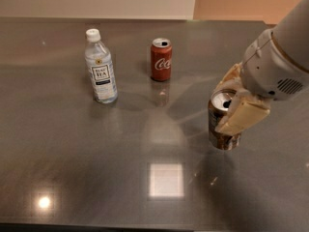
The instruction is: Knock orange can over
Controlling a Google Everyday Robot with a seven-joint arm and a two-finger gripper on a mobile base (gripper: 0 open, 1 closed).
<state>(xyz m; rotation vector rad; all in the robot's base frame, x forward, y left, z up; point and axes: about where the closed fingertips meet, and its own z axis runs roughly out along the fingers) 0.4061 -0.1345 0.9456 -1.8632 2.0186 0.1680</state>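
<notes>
The orange can is a bronze drink can with a silver, opened top. It is held upright at the right of the grey table. My gripper reaches in from the right and is shut on the can. One cream finger lies across the can's front right side, and the other is behind it. I cannot tell whether the can's base touches the table.
A red Coca-Cola can stands at the back centre. A clear tea bottle with a white cap stands to its left. The table's far edge meets a pale wall. A bright light reflection lies on the near tabletop.
</notes>
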